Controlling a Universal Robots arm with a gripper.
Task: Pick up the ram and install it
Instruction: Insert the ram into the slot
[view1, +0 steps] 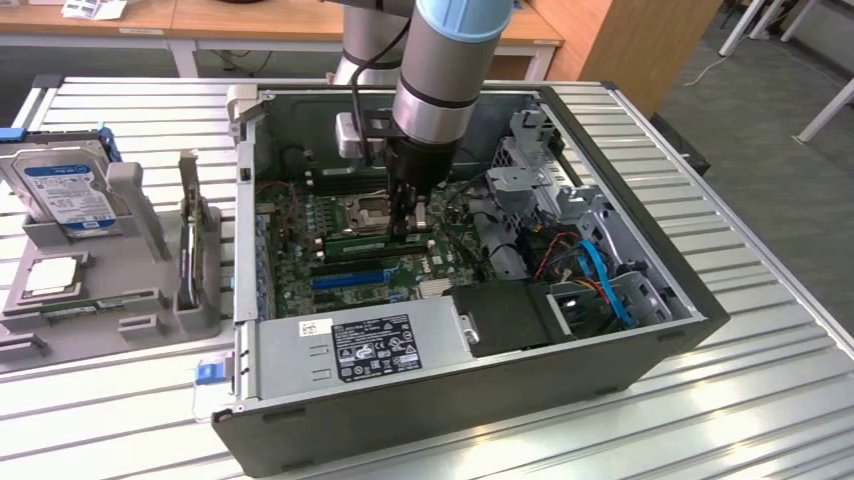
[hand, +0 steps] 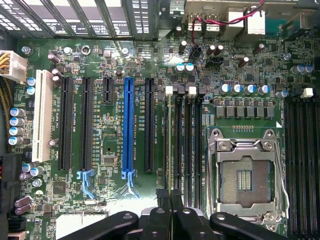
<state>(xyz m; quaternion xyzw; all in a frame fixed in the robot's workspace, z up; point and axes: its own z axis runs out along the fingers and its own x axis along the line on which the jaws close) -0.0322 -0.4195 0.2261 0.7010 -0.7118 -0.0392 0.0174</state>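
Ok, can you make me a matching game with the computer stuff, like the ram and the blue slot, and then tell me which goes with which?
Things:
1. ram
2. hard drive
3. blue slot
4. processor socket

Where or how:
A. in the grey holder outside the case
B. empty, inside a silver frame
C. pinched by the gripper
D. on the motherboard, between black slots

Pairs: 1-C, 2-A, 3-D, 4-B.
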